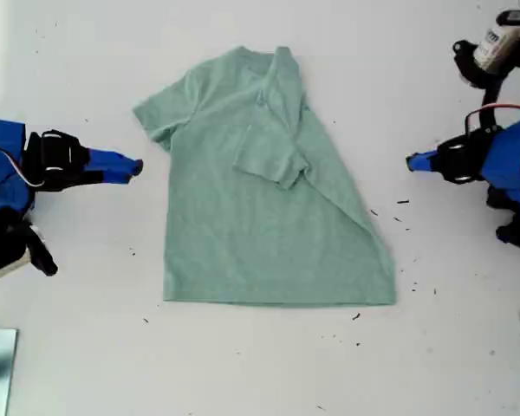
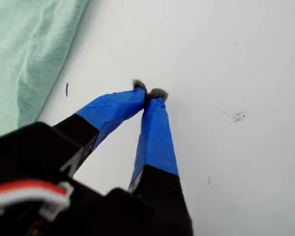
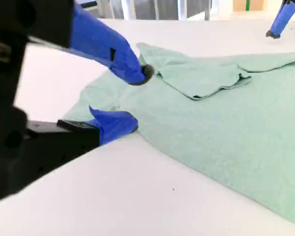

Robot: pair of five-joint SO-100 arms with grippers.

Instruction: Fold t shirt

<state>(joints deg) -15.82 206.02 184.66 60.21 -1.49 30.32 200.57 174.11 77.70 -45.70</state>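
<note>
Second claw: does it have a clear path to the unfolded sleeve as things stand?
Probably yes: my second claw is open at the t shirt edge, with nothing lying between it and the sleeve.

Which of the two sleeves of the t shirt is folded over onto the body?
The sleeve near the middle of the t shirt: it is folded in and lies on the body. The other sleeve sticks out flat toward the exterior view's left.
</note>
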